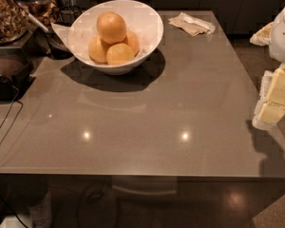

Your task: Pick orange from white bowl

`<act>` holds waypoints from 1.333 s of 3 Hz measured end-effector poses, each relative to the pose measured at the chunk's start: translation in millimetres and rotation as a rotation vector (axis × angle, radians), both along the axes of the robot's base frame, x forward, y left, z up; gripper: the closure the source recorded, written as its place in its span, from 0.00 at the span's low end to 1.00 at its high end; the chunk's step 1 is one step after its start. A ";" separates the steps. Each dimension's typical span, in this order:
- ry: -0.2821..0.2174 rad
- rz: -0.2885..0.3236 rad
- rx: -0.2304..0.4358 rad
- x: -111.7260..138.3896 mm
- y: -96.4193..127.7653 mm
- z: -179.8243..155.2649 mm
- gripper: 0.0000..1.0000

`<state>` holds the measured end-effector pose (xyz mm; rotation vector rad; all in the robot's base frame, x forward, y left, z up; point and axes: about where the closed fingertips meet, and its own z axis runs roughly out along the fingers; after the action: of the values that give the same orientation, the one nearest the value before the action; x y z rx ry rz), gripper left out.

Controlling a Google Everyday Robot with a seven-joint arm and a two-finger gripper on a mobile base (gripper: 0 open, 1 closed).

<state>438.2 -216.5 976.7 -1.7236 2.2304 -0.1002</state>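
The white bowl (149, 20) stands at the back left of the grey table. It holds several pale yellow-orange fruits. The orange (111, 26), the biggest, sits on top of three smaller ones (119, 54). My gripper (274, 98) is at the right edge of the view, beside the table's right side and far from the bowl. It hangs below the white arm (283, 32) and holds nothing that I can see.
A crumpled tan and white napkin (192, 23) lies at the back right of the table. Glass jars of snacks (7, 13) and a dark appliance (4, 75) stand along the left, with a cable (4, 122) trailing down. The table's front edge (133, 174) is near me.
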 end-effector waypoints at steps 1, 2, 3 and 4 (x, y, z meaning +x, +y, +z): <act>0.000 0.000 0.000 0.0 0.0 0.0 0.00; 0.021 -0.057 0.006 12.5 4.9 1.9 0.00; 0.078 -0.150 0.043 48.4 18.9 4.2 0.00; 0.081 -0.171 0.082 74.2 34.4 8.9 0.00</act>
<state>512.4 -182.1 985.6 -1.5184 2.4023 0.0220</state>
